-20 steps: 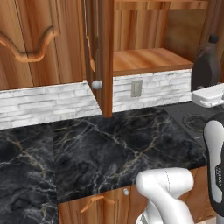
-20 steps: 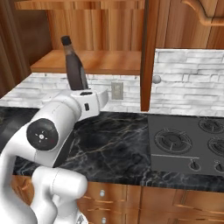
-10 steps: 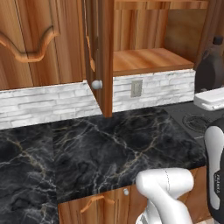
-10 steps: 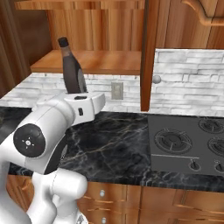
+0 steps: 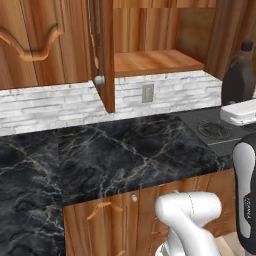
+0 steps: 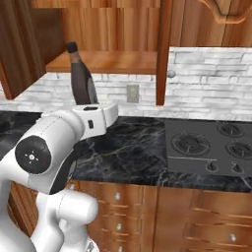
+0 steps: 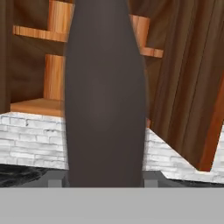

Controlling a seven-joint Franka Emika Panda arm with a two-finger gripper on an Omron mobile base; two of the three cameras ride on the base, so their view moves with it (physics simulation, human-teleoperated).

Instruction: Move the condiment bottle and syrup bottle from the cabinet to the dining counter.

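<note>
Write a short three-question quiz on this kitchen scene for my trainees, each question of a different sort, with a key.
1. True or false: the syrup bottle stands on the cabinet shelf.
2. What does the gripper grasp? A) a cup B) the syrup bottle C) a knob
3. Fill in: in the right base view, the stove is set into the ______ to the right of the bottle.

Key: 1 false, it is held upright in front of the open cabinet, above the black counter; 2 B; 3 counter.
</note>
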